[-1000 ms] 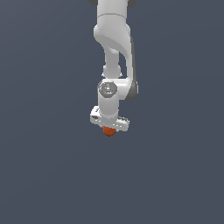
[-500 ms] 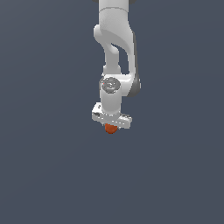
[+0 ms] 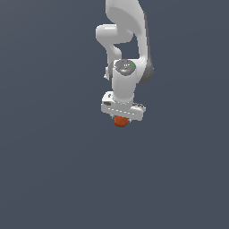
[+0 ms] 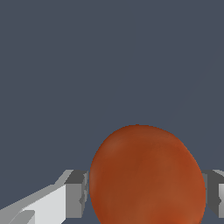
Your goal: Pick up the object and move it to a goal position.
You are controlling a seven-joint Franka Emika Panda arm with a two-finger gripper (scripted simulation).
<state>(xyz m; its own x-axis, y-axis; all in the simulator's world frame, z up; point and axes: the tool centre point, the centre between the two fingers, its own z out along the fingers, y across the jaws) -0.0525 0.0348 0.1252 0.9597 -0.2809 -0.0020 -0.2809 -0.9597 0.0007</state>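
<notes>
Shifted a touch right of frame center with the orange-red ball (image 3: 120,121) tucked under the gripper (image 3: 121,119), jaws pinching it from both sides, so best keep squeezing steady and move smoothly toward goal.

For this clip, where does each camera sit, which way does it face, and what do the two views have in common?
Exterior view: off the arm, from a spot that cannot be told, looking at the white arm, with the gripper at its lower end shut on the ball before a plain grey backdrop.
Wrist view: on the wrist, looking along the gripper; its fingers flank the ball, which fills much of the picture.
Shared: the orange-red ball and the gripper.
</notes>
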